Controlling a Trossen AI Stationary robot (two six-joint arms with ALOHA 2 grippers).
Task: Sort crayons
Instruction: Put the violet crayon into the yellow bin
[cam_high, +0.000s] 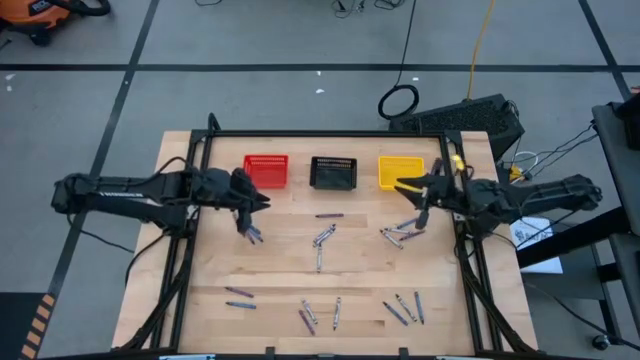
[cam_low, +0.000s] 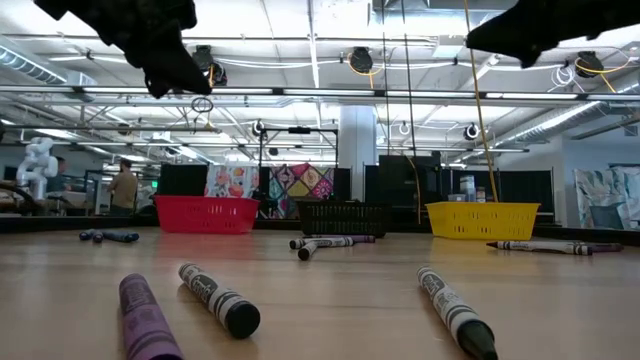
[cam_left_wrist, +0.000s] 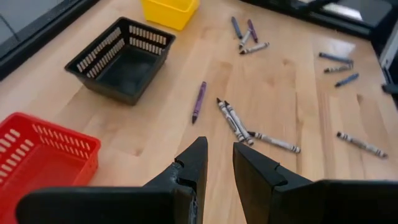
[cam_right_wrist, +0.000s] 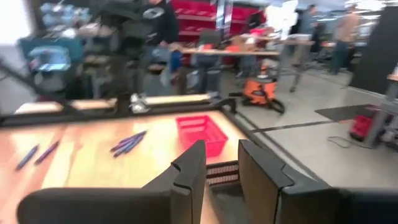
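I am seeing every crayon (cam_high: 323, 240) lying on the tabletop (cam_high: 280, 270) (baskets apparently empty); both pincers (cam_left_wrist: 219, 163) (cam_right_wrist: 222, 163) hanging slightly parted, empty.

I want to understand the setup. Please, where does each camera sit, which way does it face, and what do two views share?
High: overhead, facing down; both arms, left gripper, right gripper.
Low: table height, facing three baskets; arms hang at the top.
Left wrist: faces black basket and crayons; own fingers apart, empty.
Right wrist: faces red basket and room; own fingers apart.
Shared: the red basket appears in all four.
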